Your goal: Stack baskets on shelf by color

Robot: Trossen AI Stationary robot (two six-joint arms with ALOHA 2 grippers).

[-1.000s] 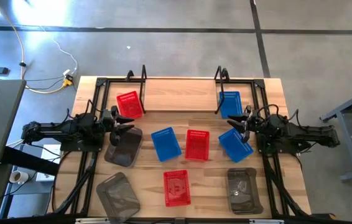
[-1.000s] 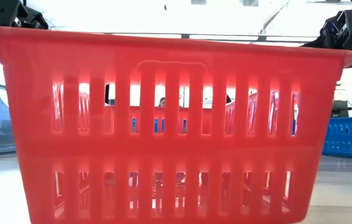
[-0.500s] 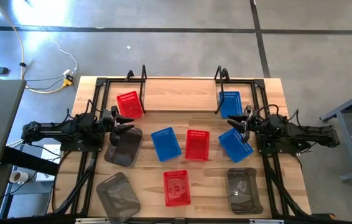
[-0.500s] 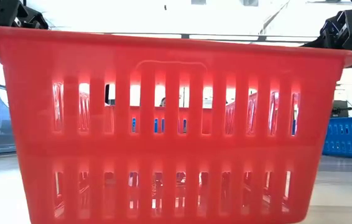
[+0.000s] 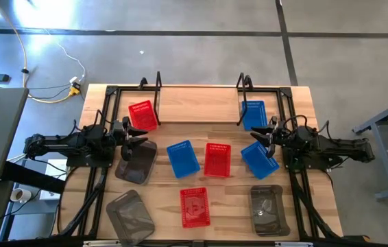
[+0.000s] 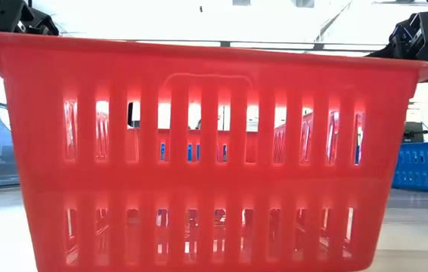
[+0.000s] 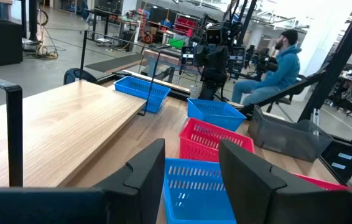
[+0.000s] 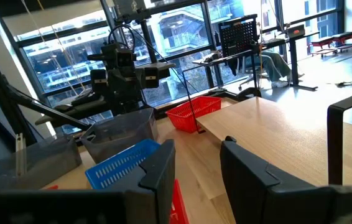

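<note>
Nine baskets lie on the wooden table: red ones (image 5: 141, 115) (image 5: 216, 159) (image 5: 195, 206), blue ones (image 5: 253, 114) (image 5: 182, 158) (image 5: 260, 159), and grey ones (image 5: 136, 161) (image 5: 130, 214) (image 5: 269, 209). The shelf (image 5: 201, 101) stands at the far edge between two black looped posts (image 5: 158, 82) (image 5: 244, 82). My left gripper (image 5: 138, 140) (image 7: 191, 155) is open and hovers over the far end of a grey basket. My right gripper (image 5: 258, 136) (image 8: 198, 152) is open and hovers over the far end of a blue basket. Neither touches anything.
The near red basket (image 6: 206, 151) fills the low view. Black arm-mounting rails (image 5: 105, 165) (image 5: 295, 171) run along the table's left and right sides. A seated person (image 7: 282, 62) shows beyond the table in the left wrist view. Bare wood lies between the middle baskets and the shelf.
</note>
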